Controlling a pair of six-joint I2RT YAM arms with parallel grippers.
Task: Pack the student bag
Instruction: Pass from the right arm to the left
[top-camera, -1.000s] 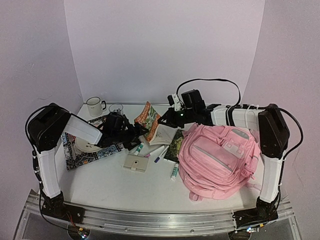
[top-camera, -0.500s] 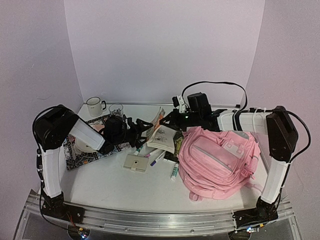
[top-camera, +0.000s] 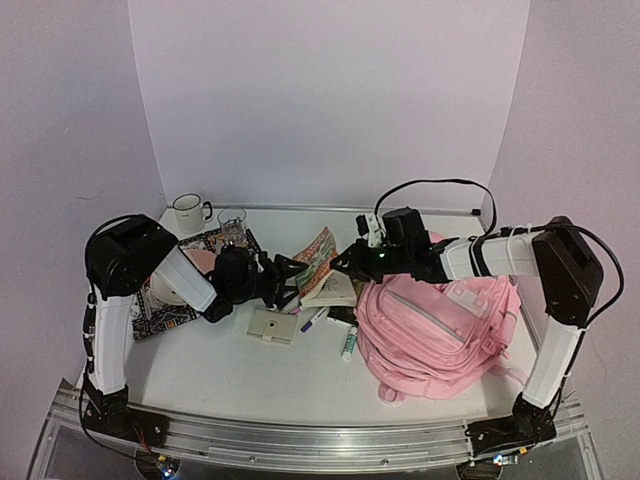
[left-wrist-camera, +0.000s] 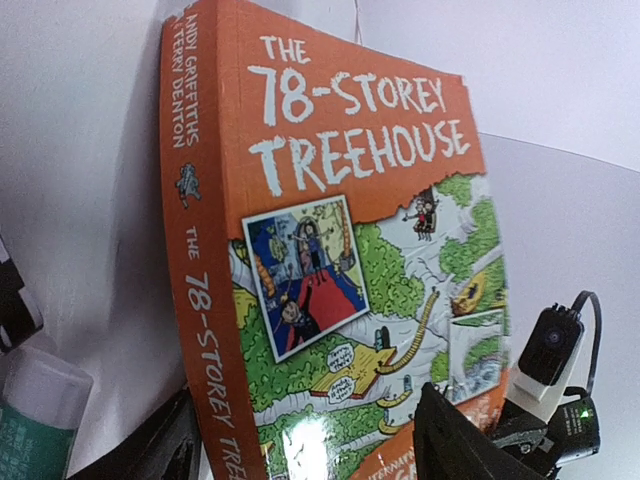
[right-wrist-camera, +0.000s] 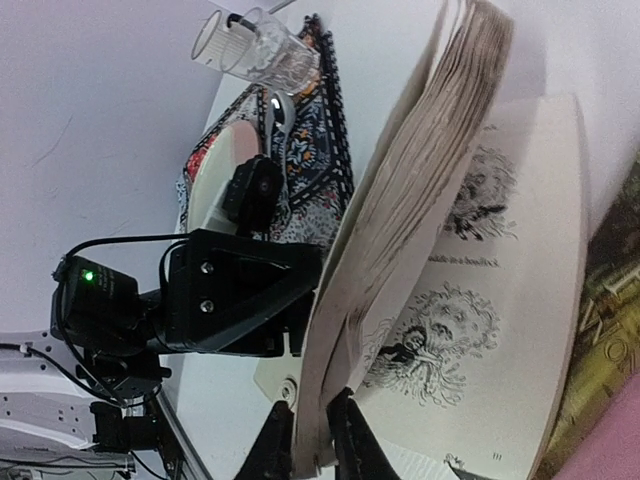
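Observation:
The student bag (top-camera: 440, 322), a soft pink backpack, lies on the right of the table. An orange paperback (top-camera: 317, 256) stands open on edge just left of it. Its cover (left-wrist-camera: 350, 250) fills the left wrist view. My right gripper (top-camera: 344, 266) is shut on a wad of the book's pages (right-wrist-camera: 400, 220) at their lower corner, as the right wrist view of that gripper (right-wrist-camera: 312, 408) shows. My left gripper (top-camera: 289, 272) is open against the cover side, and in its own view the left gripper (left-wrist-camera: 308, 420) has one finger by the spine and one over the cover.
A patterned mat (top-camera: 152, 303) with a plate (top-camera: 168, 290), a mug (top-camera: 187, 212) and a glass (top-camera: 232, 218) stand at the back left. A cream case (top-camera: 271, 326) and markers (top-camera: 348, 343) lie in front of the book. A dark green book (right-wrist-camera: 600, 330) lies against the bag.
The left gripper moved right up to the book's cover, and its jaws narrowed a little. The right gripper came forward and down with the pages, so the book's raised half now leans over lower.

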